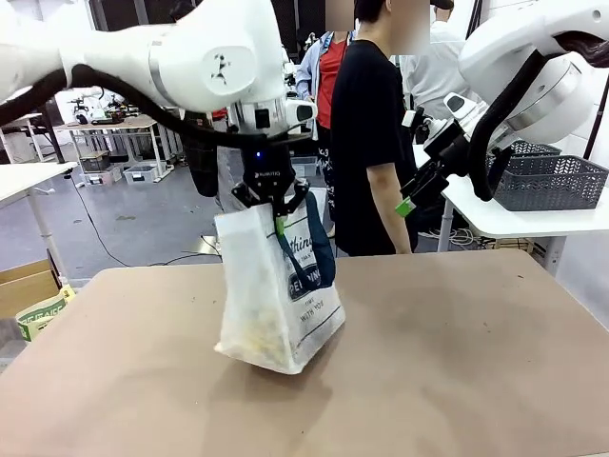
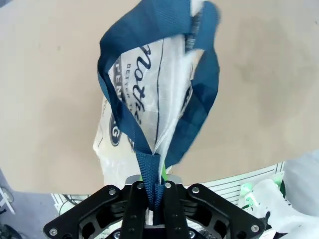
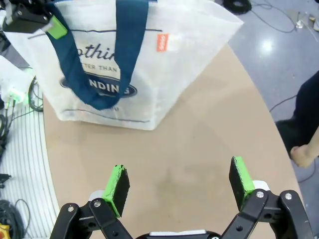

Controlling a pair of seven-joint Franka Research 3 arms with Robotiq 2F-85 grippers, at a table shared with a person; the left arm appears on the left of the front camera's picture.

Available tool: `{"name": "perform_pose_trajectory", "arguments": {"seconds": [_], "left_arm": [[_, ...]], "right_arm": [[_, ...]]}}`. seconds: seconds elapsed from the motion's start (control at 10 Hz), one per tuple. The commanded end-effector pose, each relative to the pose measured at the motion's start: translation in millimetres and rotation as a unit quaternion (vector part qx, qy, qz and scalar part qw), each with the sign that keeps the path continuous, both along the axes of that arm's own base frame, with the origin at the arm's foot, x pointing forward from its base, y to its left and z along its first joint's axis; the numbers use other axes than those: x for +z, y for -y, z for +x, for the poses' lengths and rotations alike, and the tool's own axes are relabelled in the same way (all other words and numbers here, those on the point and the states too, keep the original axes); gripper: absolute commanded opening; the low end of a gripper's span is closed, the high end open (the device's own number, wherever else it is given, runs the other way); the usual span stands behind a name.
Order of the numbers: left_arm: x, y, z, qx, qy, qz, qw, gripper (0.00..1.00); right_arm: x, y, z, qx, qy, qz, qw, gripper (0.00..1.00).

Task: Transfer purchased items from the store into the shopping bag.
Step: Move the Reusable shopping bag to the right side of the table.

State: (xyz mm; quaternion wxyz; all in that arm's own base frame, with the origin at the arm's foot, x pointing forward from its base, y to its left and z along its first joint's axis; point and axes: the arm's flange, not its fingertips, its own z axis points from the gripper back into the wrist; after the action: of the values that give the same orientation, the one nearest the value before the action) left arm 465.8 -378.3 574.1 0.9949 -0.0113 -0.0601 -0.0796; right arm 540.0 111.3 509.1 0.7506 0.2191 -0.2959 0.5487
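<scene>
The shopping bag [image 1: 278,295], translucent white with navy lettering, hangs tilted over the middle of the brown table [image 1: 457,362], its base at the tabletop. My left gripper [image 1: 273,202] is shut on one navy strap handle [image 2: 149,172] above the bag. Yellowish purchased items [image 1: 259,333] show faintly through the bag's lower wall. In the right wrist view the bag [image 3: 164,74] stands ahead, with the left gripper [image 3: 30,20] at its top. My right gripper [image 3: 179,181] is open and holds nothing, its green pads [image 3: 119,184] wide apart; it hovers high at the right [image 1: 411,202].
A dark grey lattice basket [image 1: 547,181] sits on a white side table at the back right. A person in a black shirt [image 1: 366,143] stands just beyond the far edge. A cardboard box [image 1: 27,286] lies on the floor at the left.
</scene>
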Motion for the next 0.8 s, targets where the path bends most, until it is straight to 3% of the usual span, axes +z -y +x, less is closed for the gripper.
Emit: {"name": "perform_pose_trajectory", "arguments": {"seconds": [0.0,0.7], "left_arm": [[38,-7,-2,0.010,0.027,0.013,0.999,0.00],[115,-115,-55,0.055,0.094,0.050,0.993,0.00]], "right_arm": [[0,0,0,-0.002,0.002,-0.004,1.000,1.00],[0,0,0,-0.002,0.002,-0.004,1.000,1.00]]}}
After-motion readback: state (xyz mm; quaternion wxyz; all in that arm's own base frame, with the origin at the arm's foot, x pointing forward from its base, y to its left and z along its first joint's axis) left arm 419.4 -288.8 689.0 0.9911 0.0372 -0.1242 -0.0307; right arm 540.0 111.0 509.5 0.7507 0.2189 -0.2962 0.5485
